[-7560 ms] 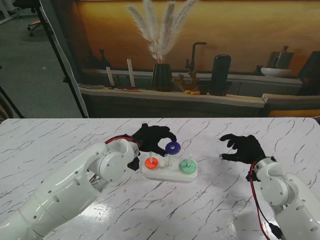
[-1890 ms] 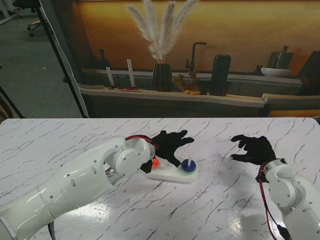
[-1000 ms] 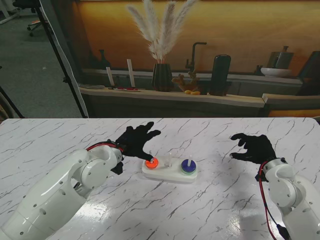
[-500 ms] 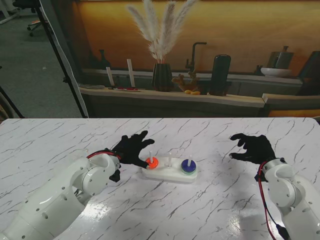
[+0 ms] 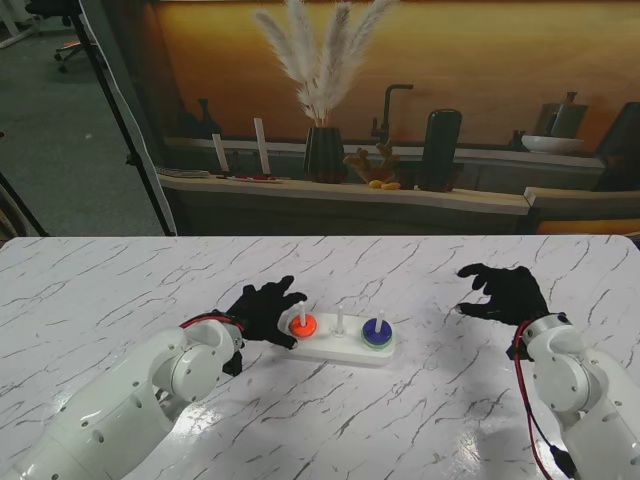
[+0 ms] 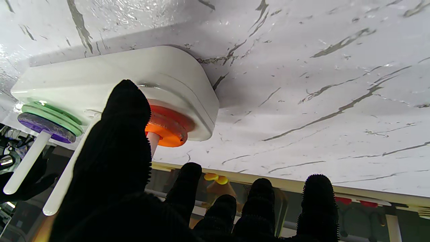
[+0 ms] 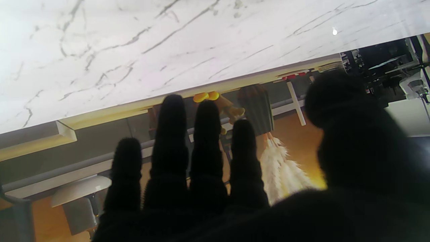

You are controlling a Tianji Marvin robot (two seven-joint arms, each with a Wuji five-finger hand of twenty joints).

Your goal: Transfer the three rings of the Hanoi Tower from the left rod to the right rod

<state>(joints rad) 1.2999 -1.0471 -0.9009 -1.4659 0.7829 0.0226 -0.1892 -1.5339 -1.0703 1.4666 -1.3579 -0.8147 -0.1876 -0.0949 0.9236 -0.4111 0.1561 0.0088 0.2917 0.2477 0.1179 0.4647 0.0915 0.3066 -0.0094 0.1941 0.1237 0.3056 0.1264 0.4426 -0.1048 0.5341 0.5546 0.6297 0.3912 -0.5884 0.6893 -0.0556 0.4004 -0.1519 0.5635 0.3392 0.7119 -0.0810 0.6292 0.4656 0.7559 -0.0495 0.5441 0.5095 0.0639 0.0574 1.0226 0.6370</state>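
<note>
Near the bench's middle, the left hand (image 5: 262, 310) hovers spread and empty beside the orange ring (image 5: 303, 324) on the left rod; purple ring (image 5: 377, 328) tops green on the right rod. Next: pinch orange, lift clear. Right hand (image 5: 505, 292) idles, loosely open.

White marble table (image 5: 420, 420) carries the white tower base (image 5: 340, 347)

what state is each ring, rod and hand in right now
orange ring: seated on the left rod, not held
blue ring: on the right rod, atop the green ring
green ring: lowest on the right rod
middle rod: bare
left hand: open, beside the orange ring
right hand: open, holding nothing
</note>
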